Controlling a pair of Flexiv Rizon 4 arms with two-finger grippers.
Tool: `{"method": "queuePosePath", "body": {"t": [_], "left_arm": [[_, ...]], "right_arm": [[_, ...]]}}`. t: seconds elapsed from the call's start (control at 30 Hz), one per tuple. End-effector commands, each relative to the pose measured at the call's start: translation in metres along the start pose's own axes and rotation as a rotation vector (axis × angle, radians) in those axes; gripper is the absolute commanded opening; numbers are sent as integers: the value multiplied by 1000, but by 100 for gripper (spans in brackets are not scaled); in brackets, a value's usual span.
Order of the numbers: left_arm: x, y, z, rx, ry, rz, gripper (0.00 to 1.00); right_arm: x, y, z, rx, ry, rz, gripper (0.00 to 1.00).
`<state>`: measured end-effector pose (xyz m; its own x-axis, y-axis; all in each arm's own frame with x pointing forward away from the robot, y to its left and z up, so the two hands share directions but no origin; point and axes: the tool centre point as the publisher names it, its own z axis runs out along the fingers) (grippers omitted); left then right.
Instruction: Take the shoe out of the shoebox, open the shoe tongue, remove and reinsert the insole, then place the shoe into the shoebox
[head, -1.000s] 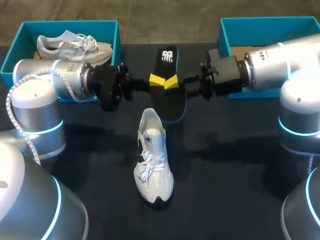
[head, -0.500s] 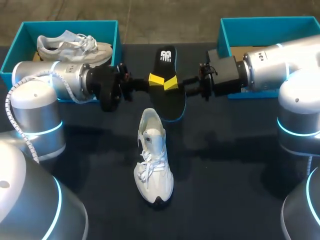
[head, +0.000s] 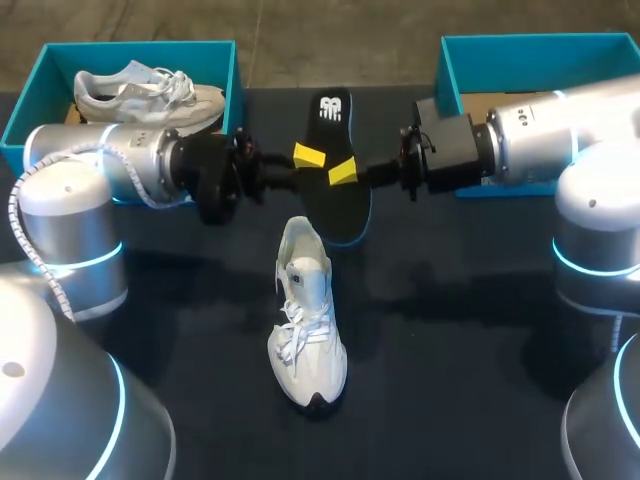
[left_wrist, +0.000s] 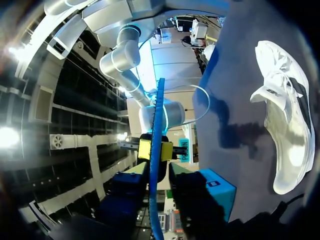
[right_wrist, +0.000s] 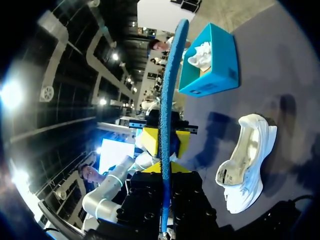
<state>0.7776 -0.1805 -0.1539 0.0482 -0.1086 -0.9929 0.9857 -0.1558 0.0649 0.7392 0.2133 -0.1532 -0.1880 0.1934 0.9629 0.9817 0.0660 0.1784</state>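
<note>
Insole (head: 338, 205) hangs above the tabletop (head: 460, 330), black with a blue edge, pinched by the right end effector alone. The left end effector (head: 308, 156) is letting go of one long edge and the right end effector (head: 343, 172) is closed on the other, its yellow tips narrowed to the thin foam (both wrist views show it edge-on, a blue line running between the pads). The white shoe (head: 305, 325) lies on the tabletop nearer the robot, apart from the insole, with its collar toward the insole and its toe toward the robot. A second shoe (head: 145, 88) sits in the left shoebox (head: 140, 47). The right shoebox (head: 530, 42) shows no shoe in the part that can be seen.

The insole looks to be out, so reinsertion is the step in hand. To do it well, one end effector should carry the insole near its heel end, freeing the other to steady the shoe or hold the tongue back. The broad forefoot end faces the collar, so it should go in first at a shallow angle, sliding along the shoe's floor. Foam this thin probably folds easily, so push in short strokes and stop if it buckles.
</note>
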Motion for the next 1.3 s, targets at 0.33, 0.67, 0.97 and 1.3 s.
{"method": "queuePosePath", "body": {"t": [0.33,0.67,0.97,1.3], "left_arm": [[11,-10,-29,109,98,18,100],[29,-24,-54,212,236,24,100],[41,-24,-77,279,368,55,100],[46,-15,-89,256,414,62,100]], "right_arm": [[-9,9,-4,-13,-7,-207,0],[-6,19,-1,-19,-19,-434,0],[7,24,11,10,74,-636,0],[8,25,12,8,70,-632,0]]}}
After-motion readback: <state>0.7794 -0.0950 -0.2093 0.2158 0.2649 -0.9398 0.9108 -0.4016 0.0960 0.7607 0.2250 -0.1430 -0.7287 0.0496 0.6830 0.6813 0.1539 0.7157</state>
